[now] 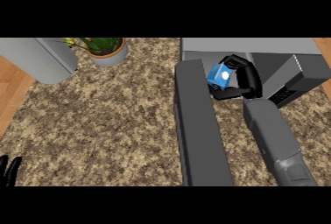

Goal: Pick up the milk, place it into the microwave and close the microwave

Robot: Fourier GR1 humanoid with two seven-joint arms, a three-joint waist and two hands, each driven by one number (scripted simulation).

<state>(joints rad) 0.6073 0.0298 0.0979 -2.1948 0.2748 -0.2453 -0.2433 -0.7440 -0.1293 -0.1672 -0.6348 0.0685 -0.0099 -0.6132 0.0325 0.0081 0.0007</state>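
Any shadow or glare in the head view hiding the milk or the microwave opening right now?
Head view: lighting is flat and even, with no glare. The milk shows bright blue, partly covered by the right hand curled round it, not by shadow. The microwave interior reads dark grey, its depth hard to judge; the open door shows clearly. The left hand rests at the lower left edge.

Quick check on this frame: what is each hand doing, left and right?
Left hand: only fingers show at the lower left edge, straight, holding nothing.
Right hand: curled round the blue milk carton at the microwave opening.
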